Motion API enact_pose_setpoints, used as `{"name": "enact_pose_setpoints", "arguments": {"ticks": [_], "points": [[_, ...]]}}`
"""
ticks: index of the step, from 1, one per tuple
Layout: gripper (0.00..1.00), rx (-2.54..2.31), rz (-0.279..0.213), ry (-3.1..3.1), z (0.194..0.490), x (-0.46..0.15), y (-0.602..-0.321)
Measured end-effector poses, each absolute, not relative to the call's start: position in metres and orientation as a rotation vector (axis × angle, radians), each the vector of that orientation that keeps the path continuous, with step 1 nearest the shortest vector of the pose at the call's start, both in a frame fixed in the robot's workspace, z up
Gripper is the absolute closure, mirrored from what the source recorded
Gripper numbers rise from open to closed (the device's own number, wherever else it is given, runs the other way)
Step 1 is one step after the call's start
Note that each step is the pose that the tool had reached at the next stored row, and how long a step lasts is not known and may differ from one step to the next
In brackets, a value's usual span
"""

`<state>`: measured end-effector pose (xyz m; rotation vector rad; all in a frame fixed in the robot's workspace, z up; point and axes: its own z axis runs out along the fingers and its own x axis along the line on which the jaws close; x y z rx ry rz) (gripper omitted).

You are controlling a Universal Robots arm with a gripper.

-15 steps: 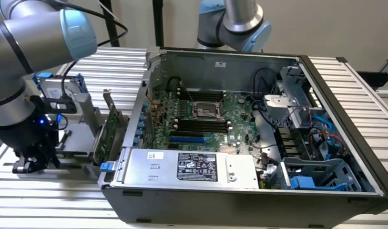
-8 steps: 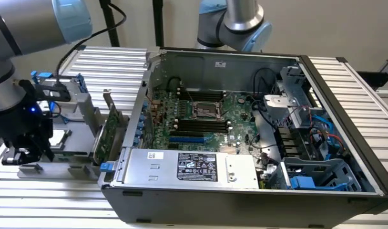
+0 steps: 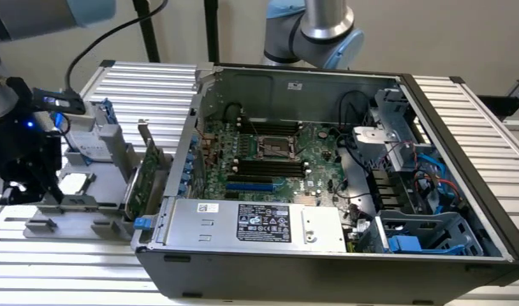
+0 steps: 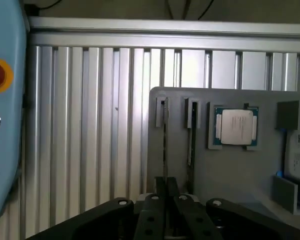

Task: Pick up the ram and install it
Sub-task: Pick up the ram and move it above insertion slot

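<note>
Gripper is closed on the ram at the grey holder; I read the jaws as narrow, nearly together.

Pincer low, facing straight down

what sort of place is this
Probably a robotics lab bench for computer assembly: an open desktop PC case with its motherboard exposed sits on a slatted aluminium table, a grey fixture tray holds a CPU, and a robot arm stands behind.
</note>
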<state>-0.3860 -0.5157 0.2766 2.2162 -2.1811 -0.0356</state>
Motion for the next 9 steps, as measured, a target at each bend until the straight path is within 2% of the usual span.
{"name": "enact_pose_setpoints", "arguments": {"ticks": [9], "points": [[1.0, 2.216, -0.037, -2.181, 0.318, -0.37, -0.516]]}}
